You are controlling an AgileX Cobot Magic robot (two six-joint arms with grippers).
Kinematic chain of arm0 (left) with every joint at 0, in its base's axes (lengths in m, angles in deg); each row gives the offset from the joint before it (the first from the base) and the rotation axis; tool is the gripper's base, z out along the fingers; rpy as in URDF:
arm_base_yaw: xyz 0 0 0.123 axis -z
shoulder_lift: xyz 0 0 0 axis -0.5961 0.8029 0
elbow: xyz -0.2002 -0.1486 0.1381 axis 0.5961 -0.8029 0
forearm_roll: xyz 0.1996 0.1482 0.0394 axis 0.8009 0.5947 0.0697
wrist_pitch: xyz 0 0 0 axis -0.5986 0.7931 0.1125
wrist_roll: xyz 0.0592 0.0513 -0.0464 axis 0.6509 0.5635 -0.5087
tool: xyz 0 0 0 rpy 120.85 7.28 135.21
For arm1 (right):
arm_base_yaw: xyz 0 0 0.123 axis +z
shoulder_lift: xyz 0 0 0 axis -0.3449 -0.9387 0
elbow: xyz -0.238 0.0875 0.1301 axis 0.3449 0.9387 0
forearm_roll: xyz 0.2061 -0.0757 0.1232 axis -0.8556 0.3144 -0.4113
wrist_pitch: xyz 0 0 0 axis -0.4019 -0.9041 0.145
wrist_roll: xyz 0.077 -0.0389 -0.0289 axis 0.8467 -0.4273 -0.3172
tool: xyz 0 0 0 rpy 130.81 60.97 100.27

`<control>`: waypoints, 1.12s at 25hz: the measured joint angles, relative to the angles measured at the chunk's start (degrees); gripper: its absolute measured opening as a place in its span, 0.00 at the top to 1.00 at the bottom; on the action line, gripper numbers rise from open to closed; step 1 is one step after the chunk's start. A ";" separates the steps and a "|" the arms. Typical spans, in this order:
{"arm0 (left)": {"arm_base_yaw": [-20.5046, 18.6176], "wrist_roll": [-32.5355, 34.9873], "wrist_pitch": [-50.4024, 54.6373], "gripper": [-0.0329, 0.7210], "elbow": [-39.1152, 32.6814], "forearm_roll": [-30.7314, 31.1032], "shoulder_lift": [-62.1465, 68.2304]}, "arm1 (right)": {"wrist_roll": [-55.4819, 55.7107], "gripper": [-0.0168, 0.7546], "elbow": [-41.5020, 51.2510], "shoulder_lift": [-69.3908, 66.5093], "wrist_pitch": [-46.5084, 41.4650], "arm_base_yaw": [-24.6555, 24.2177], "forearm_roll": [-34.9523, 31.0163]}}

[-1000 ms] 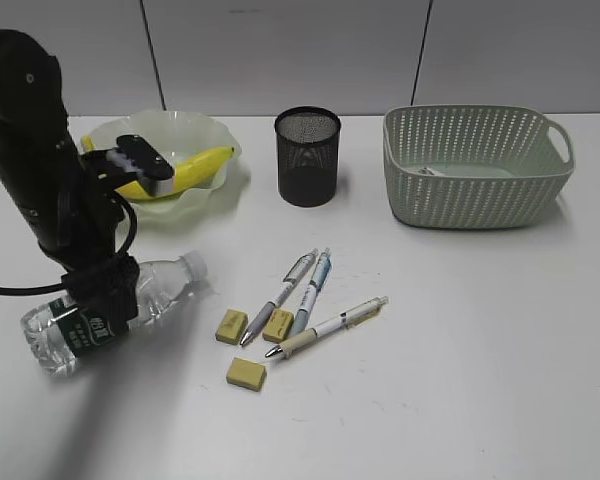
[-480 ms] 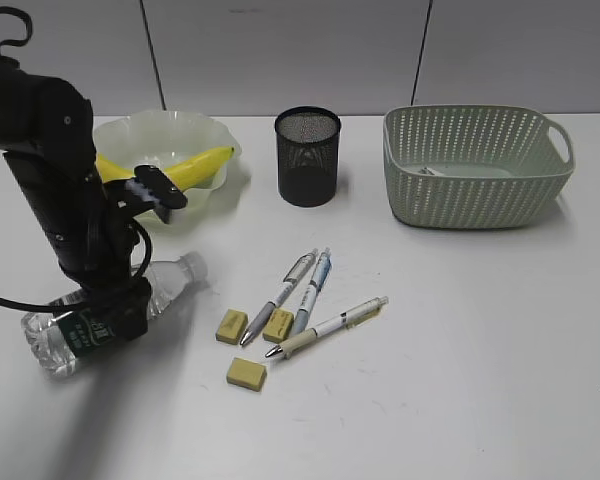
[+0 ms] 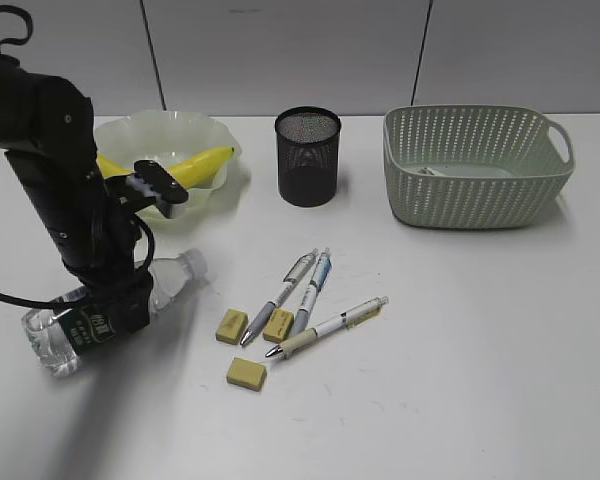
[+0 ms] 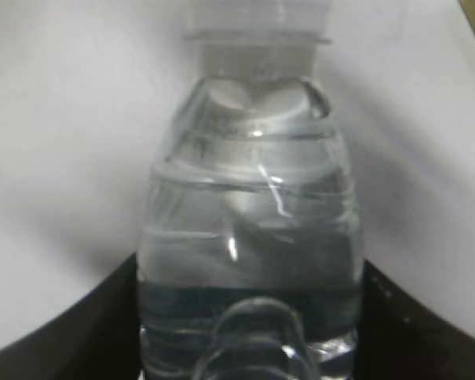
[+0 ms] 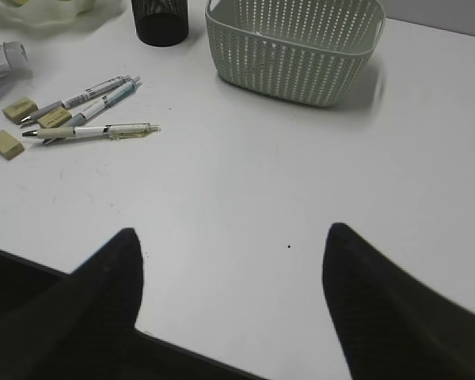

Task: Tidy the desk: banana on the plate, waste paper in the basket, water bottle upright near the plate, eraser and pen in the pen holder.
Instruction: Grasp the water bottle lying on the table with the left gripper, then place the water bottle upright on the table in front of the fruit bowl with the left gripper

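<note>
bulky matte-black left robot arm (image 3: pixel 55 190) | thin black cable (image 3: pixel 10 294) looping off it | right gripper's chunky black pointed fingers (image 5: pixel 380 317)

The left gripper (image 3: pixel 105 320) points steeply down; the right gripper's (image 5: pixel 231 277) jaws spread wide.

Quantities: three pens (image 3: pixel 305 303), three erasers (image 3: pixel 247 373), one water bottle (image 3: pixel 170 283), one banana (image 3: pixel 195 168), one plate (image 3: pixel 195 128), one pen holder (image 3: pixel 307 157), one basket (image 3: pixel 477 167).

On the desk (image 3: pixel 460 350), the plate (image 3: pixel 170 125) holding the banana (image 3: pixel 195 167) sits far left, the pen holder (image 3: pixel 307 156) to its right, and the basket (image 3: pixel 475 165) rightmost. Before them lie the water bottle (image 3: pixel 165 290) on its side, three pens (image 3: pixel 310 300) and three erasers (image 3: pixel 246 373).
</note>
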 joint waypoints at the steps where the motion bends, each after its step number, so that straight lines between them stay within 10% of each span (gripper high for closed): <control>1: 0.00 -0.55 0.15 0.29 0.06 0.00 0.00 | 0.00 0.26 0.00 0.00 0.00 0.00 0.00; 19: -0.06 -6.88 -7.67 0.29 -2.57 -5.82 -22.38 | 0.00 0.26 0.00 0.00 0.00 0.00 0.00; 28: 0.75 -8.83 -46.71 0.29 -29.88 -22.97 -36.69 | 0.00 0.26 0.00 0.00 0.05 0.00 0.05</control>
